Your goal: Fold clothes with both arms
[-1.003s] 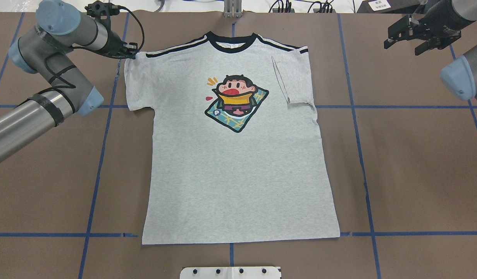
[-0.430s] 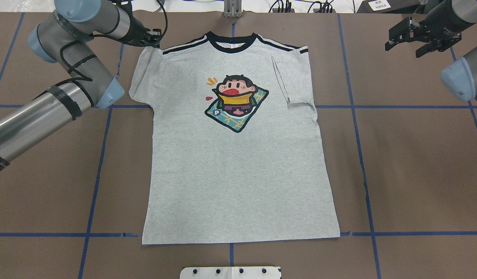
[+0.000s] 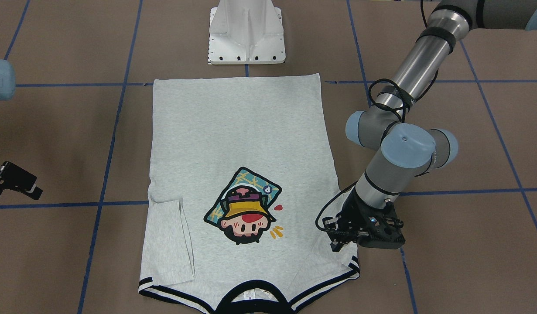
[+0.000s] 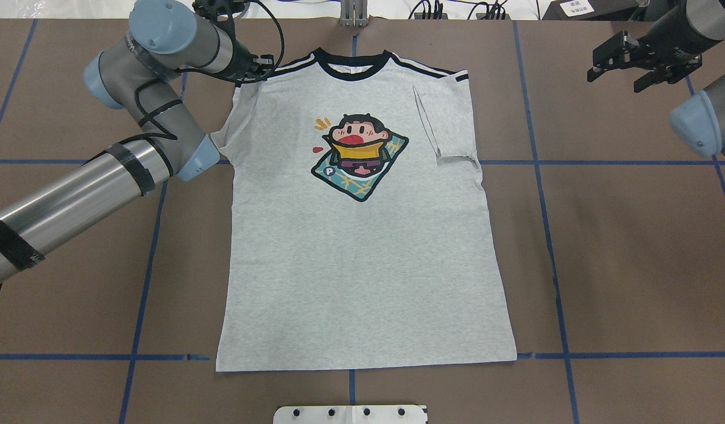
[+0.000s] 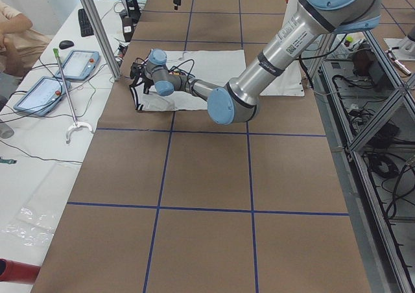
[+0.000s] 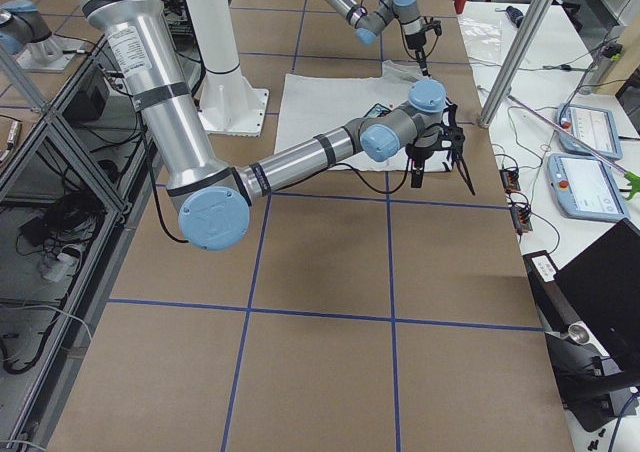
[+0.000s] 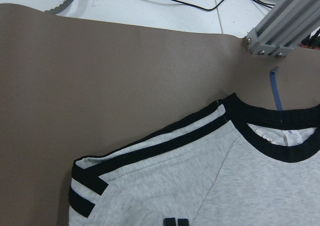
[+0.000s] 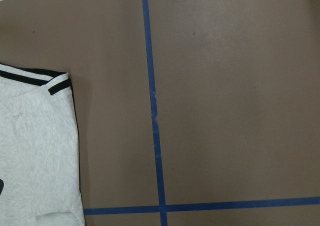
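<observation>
One grey T-shirt (image 4: 362,265) flat, print up, L pincer (image 3: 336,244) gripping sleeve (image 4: 239,109), R pincer (image 4: 621,72) wide.

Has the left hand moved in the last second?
Yes. In the overhead view the left hand has slid right, toward the metal post, dragging the sleeve inward.

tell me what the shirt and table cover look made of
T-shirt: soft heathered grey knit, probably cotton jersey; it lies limp with small wrinkles. Table cover: matte brown sheet, paper or felt-like, finely grained, no glare; cannot tell which.
</observation>
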Robot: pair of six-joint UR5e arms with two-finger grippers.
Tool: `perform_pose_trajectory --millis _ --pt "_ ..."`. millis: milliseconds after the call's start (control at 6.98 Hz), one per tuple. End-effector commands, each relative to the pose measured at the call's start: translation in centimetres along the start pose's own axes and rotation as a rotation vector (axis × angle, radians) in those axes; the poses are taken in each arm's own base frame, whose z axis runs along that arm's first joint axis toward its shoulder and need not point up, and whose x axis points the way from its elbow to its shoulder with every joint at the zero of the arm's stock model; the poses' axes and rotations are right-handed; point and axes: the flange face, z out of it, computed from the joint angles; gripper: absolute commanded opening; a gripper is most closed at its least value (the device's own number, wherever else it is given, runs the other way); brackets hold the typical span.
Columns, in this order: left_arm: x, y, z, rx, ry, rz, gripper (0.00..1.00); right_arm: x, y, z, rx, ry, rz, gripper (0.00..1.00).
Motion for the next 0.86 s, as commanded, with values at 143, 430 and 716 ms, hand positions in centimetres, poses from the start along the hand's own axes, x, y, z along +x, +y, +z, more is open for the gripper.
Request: perform_pose_trajectory --millis 143,430,716 --pt "0.6 -1.3 1.4 0.067 -0.059 -0.004 0.11 -0.1 0.0 0.2 -0.005 -0.002 0.001 1.00" --pt "2.9 -1.0 -0.4 0.080 -0.002 0.004 1.00 -1.5 0.4 0.1 -0.002 -0.013 -0.015 1.00" --pt "3.5 5.5 -4.0 0.049 0.104 0.050 1.00 -8.2 3.2 0.7 0.036 -0.026 0.086 1.00"
